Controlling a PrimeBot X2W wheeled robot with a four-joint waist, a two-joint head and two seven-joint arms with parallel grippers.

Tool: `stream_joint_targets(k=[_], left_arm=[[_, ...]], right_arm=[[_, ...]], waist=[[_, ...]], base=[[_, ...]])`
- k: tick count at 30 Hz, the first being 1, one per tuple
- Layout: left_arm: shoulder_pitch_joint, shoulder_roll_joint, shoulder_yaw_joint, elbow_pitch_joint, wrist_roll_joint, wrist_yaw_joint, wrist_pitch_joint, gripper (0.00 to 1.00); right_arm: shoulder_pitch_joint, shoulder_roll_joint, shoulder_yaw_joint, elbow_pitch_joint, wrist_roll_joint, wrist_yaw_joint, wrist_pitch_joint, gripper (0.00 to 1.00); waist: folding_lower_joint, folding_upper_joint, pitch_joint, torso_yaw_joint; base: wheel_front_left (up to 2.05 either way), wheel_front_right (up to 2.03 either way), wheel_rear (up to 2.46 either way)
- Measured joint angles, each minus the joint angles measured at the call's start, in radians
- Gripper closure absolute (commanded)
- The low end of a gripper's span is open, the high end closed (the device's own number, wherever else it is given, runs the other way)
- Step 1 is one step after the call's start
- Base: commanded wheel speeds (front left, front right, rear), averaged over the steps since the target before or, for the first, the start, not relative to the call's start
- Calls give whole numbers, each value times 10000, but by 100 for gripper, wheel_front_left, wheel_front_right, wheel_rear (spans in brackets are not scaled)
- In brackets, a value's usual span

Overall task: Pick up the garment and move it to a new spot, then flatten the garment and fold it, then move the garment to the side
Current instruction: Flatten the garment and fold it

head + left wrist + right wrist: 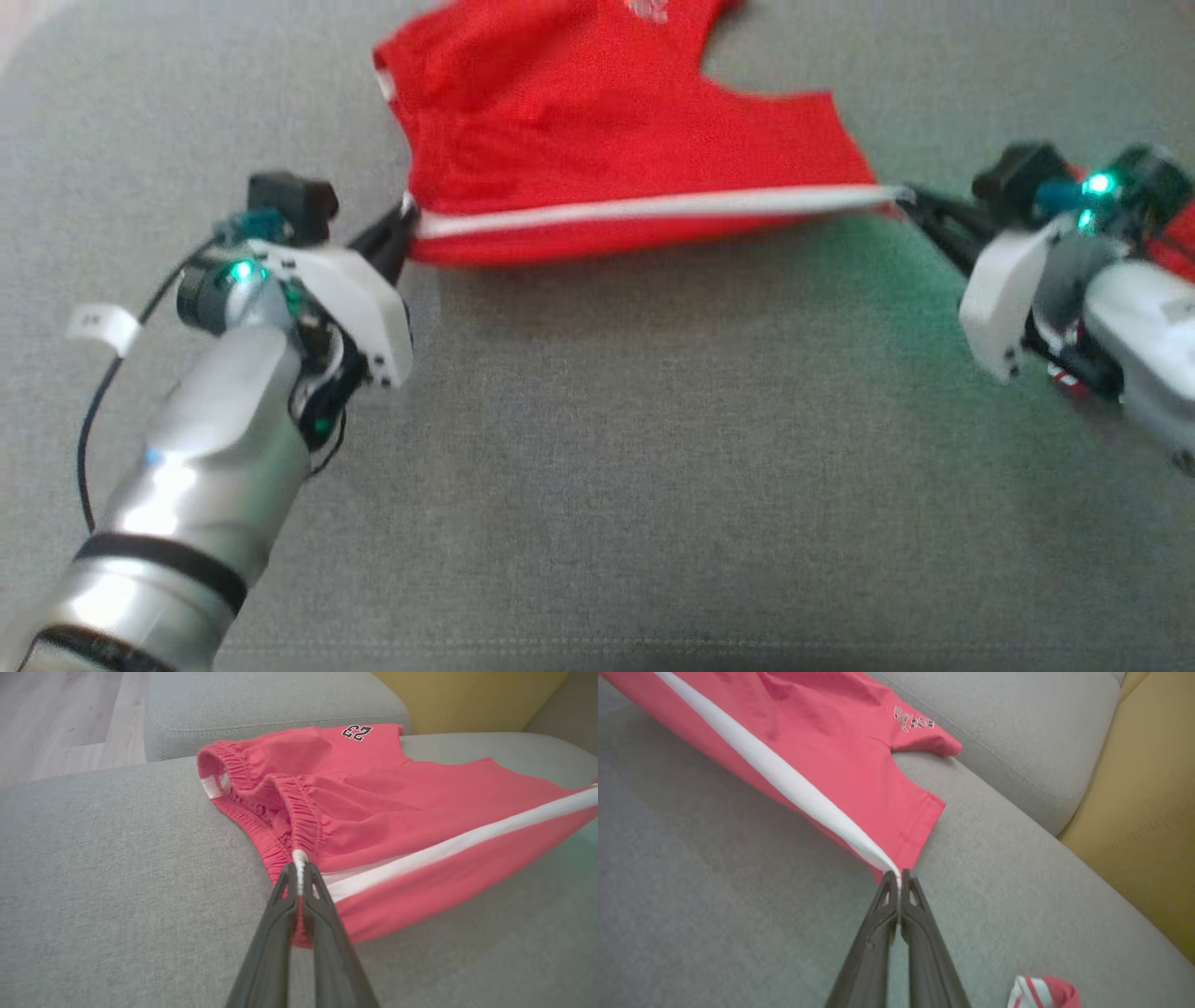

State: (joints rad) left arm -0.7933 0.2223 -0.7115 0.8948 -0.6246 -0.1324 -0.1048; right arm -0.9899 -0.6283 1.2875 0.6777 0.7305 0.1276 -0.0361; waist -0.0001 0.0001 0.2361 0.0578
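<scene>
Nearest: clamped tight with the left gripper [401, 219] on the shorts' [579, 121] waistband [303, 812] corner, and with the right gripper [910, 198] on the leg hem [924, 826] — each on one end of the white stripe [653, 207]. Pulled taut between the two, raised off the grey cushion [597, 448], likely to draw out wrinkles before laying flat. Farther back, draped loose on the cushion — second leg and number patch [646, 9] toward the backrest [261, 700].
</scene>
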Motion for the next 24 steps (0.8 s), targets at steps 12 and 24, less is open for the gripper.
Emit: stream_joint_targets(k=[12,24], left_arm=[[1767,1183,-1482,-1712,-299,-6,700,100],[3348,2199,-1647,-3576,-961,100,1783,100]], right_arm=[[1592,-980,36,-1893,336,0,1478,100],[2940,-1632,65,-3218,1300,0,2493,100]], waist=[[0,0,-1185,109],[0,0,-2261,382]], base=[[0,0,0],[0,0,0]])
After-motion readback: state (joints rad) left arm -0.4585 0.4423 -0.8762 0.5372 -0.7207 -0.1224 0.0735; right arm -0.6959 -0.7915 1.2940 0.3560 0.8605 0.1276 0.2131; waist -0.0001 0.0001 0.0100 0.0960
